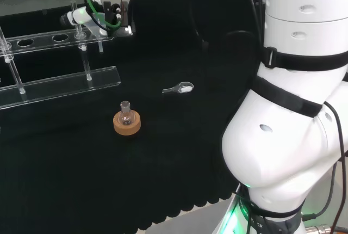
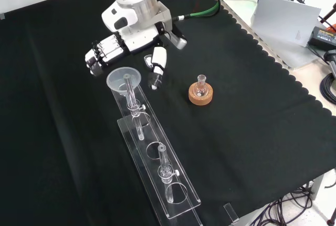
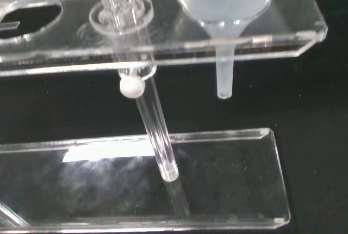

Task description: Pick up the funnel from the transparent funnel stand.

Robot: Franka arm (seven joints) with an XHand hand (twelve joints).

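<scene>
One funnel seated, hand spread beside it

The funnel (image 2: 124,78) sits in the end hole of the transparent stand (image 2: 157,173), stem hanging free below. The hand (image 2: 123,47) hovers just beside, fingers and thumb apart, flanking the rim, holding nothing.

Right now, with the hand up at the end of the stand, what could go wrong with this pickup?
1. The funnel still sits in the clear stand, and the hand is beside it with nothing in its grasp; closing askew could tip the funnel.
2. An upright post rises right next to the funnel; fingers may catch it and shove the stand.
3. The small flask on its cork ring stands nearby; a wide swing could topple it.
</scene>
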